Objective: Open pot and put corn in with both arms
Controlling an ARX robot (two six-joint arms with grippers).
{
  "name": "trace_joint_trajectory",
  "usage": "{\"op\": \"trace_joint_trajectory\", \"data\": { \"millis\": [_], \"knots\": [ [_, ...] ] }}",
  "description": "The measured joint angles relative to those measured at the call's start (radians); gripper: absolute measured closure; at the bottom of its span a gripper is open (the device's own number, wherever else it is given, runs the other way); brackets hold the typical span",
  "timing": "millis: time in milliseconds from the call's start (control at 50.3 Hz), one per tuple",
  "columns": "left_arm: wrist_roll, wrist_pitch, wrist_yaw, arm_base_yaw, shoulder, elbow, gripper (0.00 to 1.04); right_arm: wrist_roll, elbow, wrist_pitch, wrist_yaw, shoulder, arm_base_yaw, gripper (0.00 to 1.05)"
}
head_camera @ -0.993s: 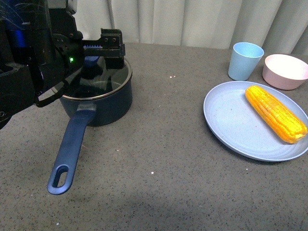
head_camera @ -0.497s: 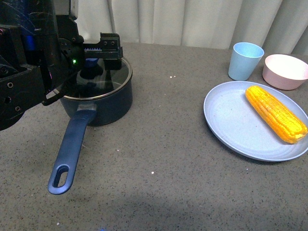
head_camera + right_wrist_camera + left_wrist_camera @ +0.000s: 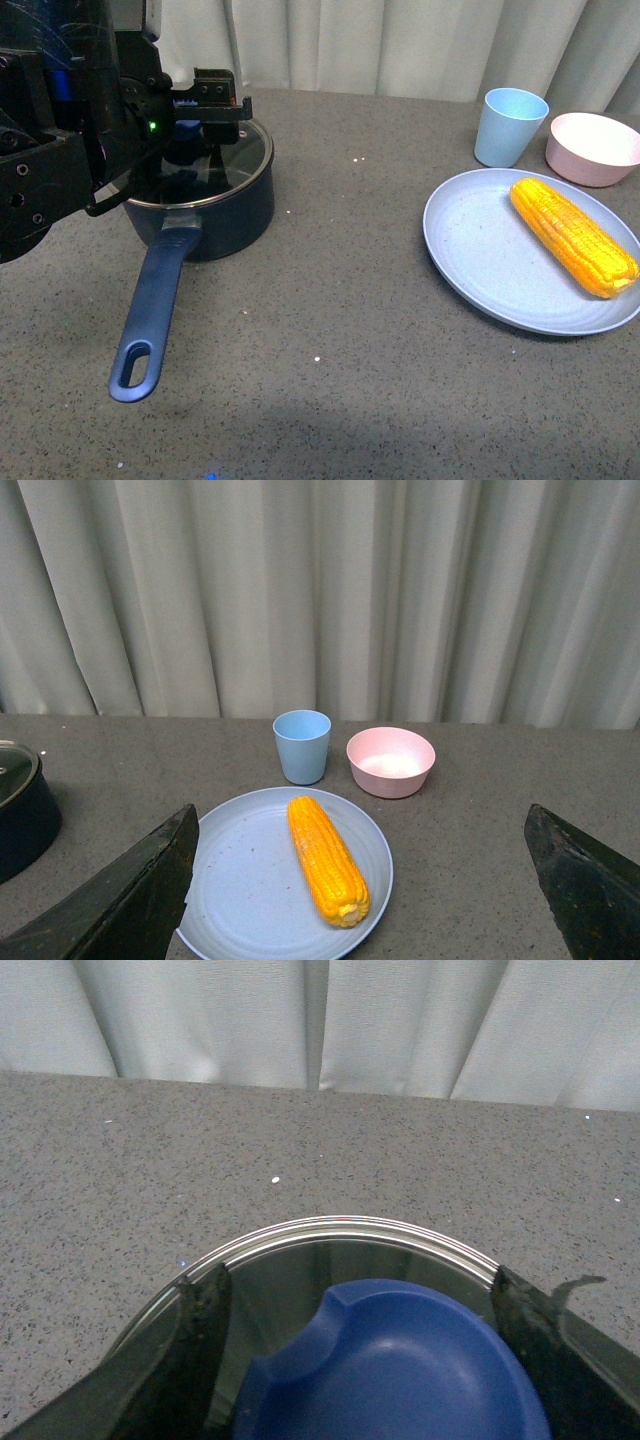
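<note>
Inspector: Step in hand?
Assessor: Lid removal: left end effector [image 3: 362, 1300] straddles lid knob [image 3: 400, 1370] on pot [image 3: 215, 215], grip unconfirmed; right end effector [image 3: 365, 880] spread wide; corn [image 3: 573, 234] on plate [image 3: 480, 250]. Next: clamp, lift straight

This looks like a robot test bench. A pale pleated curtain [image 3: 400, 45] fills the frame's top behind a grey speckled tabletop [image 3: 360, 330]. A black robot arm [image 3: 60, 150] looms upper left.

A pale blue plate [image 3: 480, 250] lies on the speckled grey tabletop [image 3: 340, 340]. Behind it stand a light blue cup [image 3: 510, 127] and, just beside that, a pink bowl [image 3: 592, 150]. Pale pleated curtains [image 3: 400, 45] hang behind.
</note>
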Motion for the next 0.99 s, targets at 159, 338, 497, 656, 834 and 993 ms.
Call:
{"op": "trace_joint_trajectory", "data": {
  "millis": [159,338,497,656,834,993],
  "knots": [
    [-0.002,-0.002,0.0,0.0,-0.001,0.003,0.43,0.0,0.0,0.0,0.0,0.0,0.0,0.09],
    [-0.019,-0.009,0.014,0.003,-0.06,-0.003,0.43,0.0,0.0,0.0,0.0,0.0,0.0,0.09],
    [-0.037,-0.009,0.022,0.043,-0.152,-0.002,0.43,0.0,0.0,0.0,0.0,0.0,0.0,0.09],
    [-0.043,-0.007,0.022,0.142,-0.163,0.0,0.43,0.0,0.0,0.0,0.0,0.0,0.0,0.09],
    [-0.044,-0.007,0.023,0.278,-0.129,0.0,0.43,0.0,0.0,0.0,0.0,0.0,0.0,0.09],
    [-0.042,-0.006,0.004,0.369,-0.094,-0.003,0.43,0.0,0.0,0.0,0.0,0.0,0.0,0.09]
  ]
}}
